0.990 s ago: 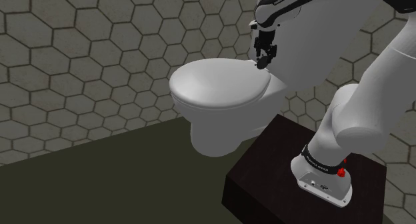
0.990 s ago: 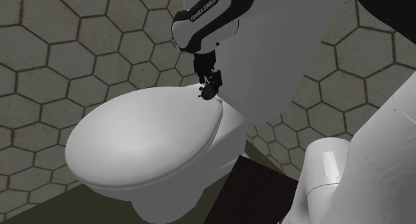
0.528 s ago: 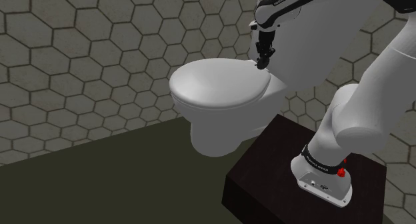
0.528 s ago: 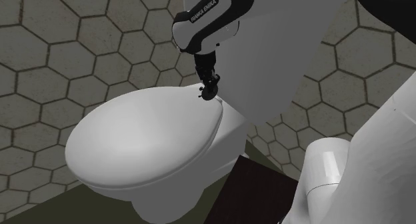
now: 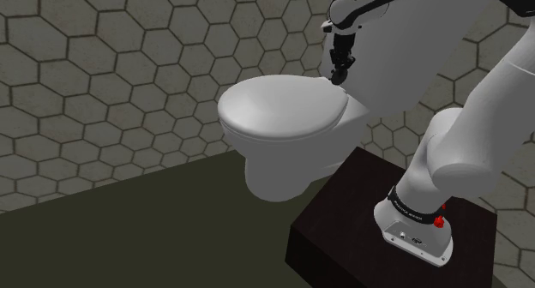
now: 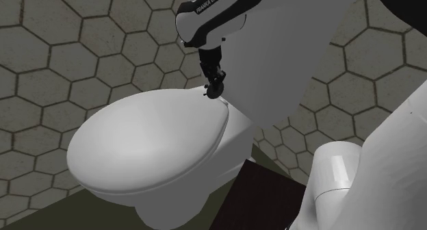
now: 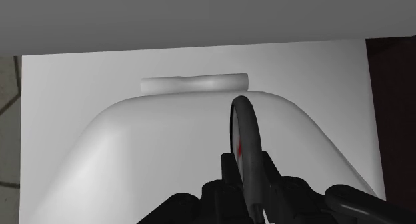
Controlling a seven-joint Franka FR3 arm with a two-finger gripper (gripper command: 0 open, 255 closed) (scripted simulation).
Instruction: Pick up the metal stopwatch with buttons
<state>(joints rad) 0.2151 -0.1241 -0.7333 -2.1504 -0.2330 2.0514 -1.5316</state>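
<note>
The dark round stopwatch (image 7: 241, 126) is clasped edge-on between the two fingers of the black gripper (image 5: 339, 75) and is held over the rear of the white toilet lid (image 5: 274, 115), close to its hinge (image 7: 193, 85).

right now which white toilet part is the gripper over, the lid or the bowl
The closed lid, at its rear end near the hinge; the bowl hangs below it. The gripper clasps the stopwatch.

White toilet (image 5: 283, 115); grey hexagon-tiled wall (image 5: 86, 72); black tool (image 5: 338, 76); dark-rimmed stopwatch (image 7: 252, 149).
</note>
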